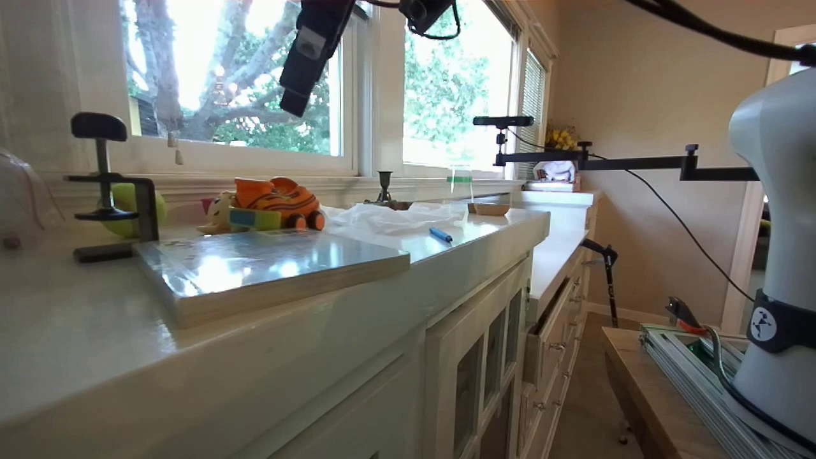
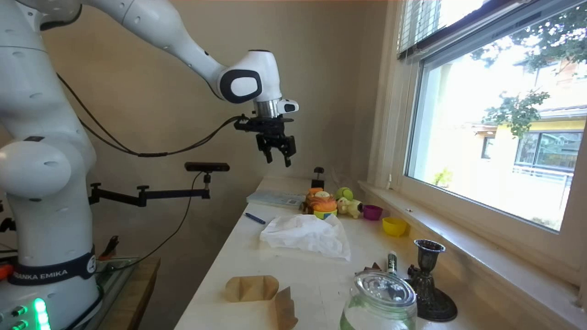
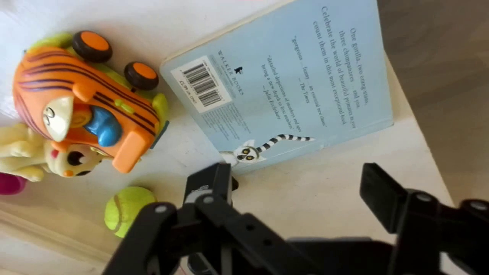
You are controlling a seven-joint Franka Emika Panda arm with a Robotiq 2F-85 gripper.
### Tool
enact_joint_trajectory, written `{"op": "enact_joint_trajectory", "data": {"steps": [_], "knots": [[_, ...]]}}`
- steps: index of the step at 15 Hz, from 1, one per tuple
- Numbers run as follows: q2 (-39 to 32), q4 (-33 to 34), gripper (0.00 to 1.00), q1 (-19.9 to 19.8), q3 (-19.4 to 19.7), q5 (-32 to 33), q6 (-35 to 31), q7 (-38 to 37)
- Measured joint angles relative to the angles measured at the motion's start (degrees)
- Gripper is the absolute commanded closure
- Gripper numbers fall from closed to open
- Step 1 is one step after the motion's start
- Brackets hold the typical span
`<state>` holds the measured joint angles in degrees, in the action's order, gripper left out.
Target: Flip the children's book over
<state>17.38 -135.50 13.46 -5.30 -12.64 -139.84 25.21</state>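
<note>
On the table (image 2: 316, 279), back cover up, lies the children's book (image 3: 282, 84); black clamp (image 1: 111, 178) close to one corner, striped orange toy car (image 3: 82, 89) and tennis ball (image 3: 128, 210) near. Fingers (image 3: 382, 198) hang above, wide apart.

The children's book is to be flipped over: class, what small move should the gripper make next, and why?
Probably lower the gripper toward one edge of the children's book: the jaws stand open above the counter with nothing between them, and the book lies flat, barcode side up, so an edge seems the likeliest hold.
</note>
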Motion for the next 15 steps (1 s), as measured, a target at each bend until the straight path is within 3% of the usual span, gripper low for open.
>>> {"op": "enact_joint_trajectory", "data": {"steps": [7, 12, 15], "knots": [[3.15, 2.30, 0.00, -4.75, -1.46, 6.14, 8.73, -23.37], [9.45, 2.31, 0.00, -8.31, -1.33, 6.13, 20.25, -35.23], [11.12, 2.18, 0.00, -9.57, -1.32, 6.17, 21.91, -37.66]]}}
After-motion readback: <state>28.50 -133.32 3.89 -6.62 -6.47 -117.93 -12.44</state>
